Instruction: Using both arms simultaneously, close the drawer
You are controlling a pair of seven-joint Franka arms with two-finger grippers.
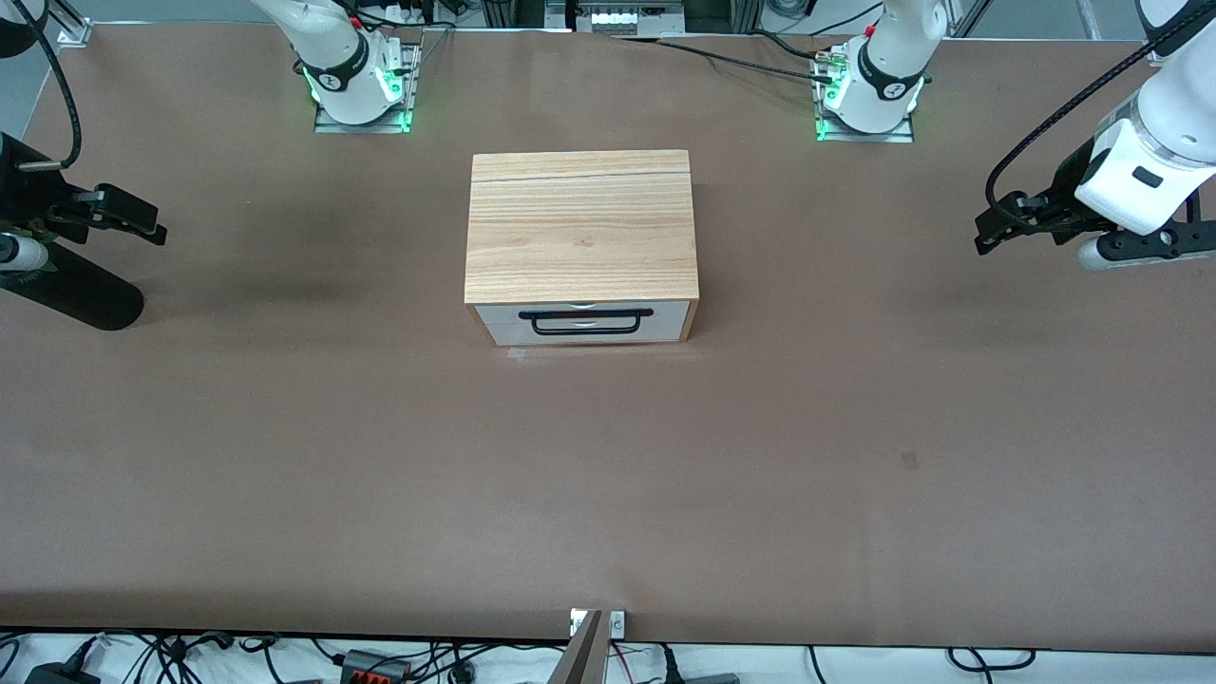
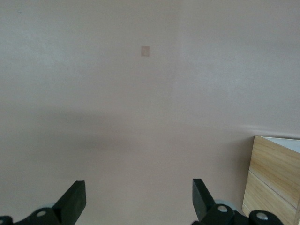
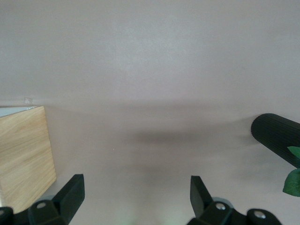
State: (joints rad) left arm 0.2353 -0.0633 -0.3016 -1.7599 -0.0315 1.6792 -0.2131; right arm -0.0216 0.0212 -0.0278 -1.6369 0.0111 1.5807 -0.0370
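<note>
The light oak-grain box (image 1: 581, 226) stands in the middle of the table. Its drawer (image 1: 584, 325) faces the front camera, and its white front with the wide black wire handle (image 1: 589, 321) sits about flush under the box's top edge. My left gripper (image 1: 993, 228) hangs open and empty over the table at the left arm's end, apart from the box. My right gripper (image 1: 142, 223) hangs open and empty at the right arm's end. The left wrist view shows open fingers (image 2: 75, 199) and a box corner (image 2: 274, 178). The right wrist view shows open fingers (image 3: 72, 194) and a box corner (image 3: 23, 154).
A black ribbed cylinder (image 1: 76, 294) lies under the right gripper's end of the table, with a green leaf beside it (image 3: 293, 180). A small dark mark (image 1: 909, 461) is on the brown table, nearer to the front camera than the box. Cables run along the table's front edge.
</note>
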